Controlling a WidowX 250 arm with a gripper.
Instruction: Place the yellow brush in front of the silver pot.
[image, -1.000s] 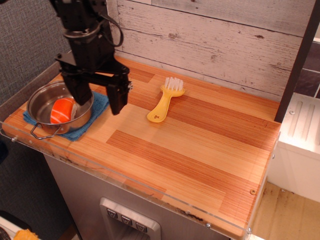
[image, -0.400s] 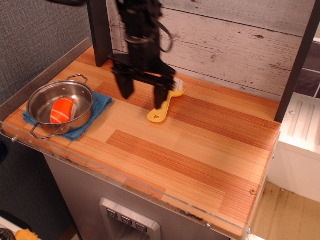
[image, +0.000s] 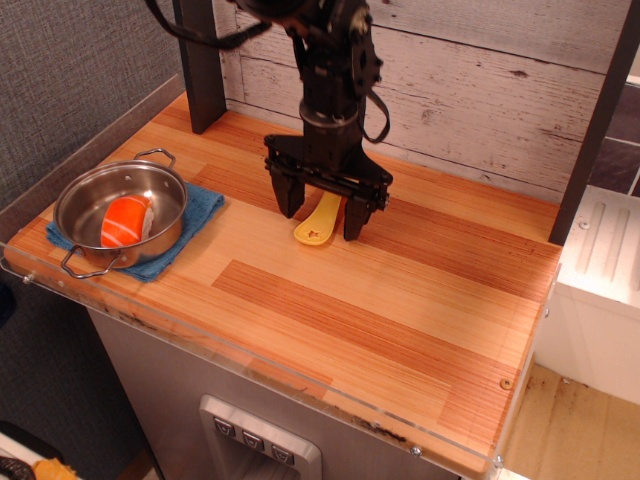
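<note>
Striped wooden counter (image: 400, 290), whitewashed plank wall (image: 470, 80), gripper (image: 324, 212) spread wide straddling yellow brush (image: 318, 224), silver pot (image: 120, 208) on blue cloth (image: 198, 207)

Pot (image: 120, 212): sits near the worktop's left edge, toward the front-left corner, on a cloth (image: 195, 212).
Cloth: under the pot, poking out on its right and front sides.
Food piece (image: 126, 221): inside the pot, lying on its floor.
Brush (image: 319, 222): on the worktop (image: 400, 300) around the middle, nearer the back edge, well right of the pot; only its handle end shows.
Gripper (image: 324, 210): directly over the brush, one finger either side of the handle.
Post (image: 200, 60): stands at the back-left corner, behind the pot.
</note>
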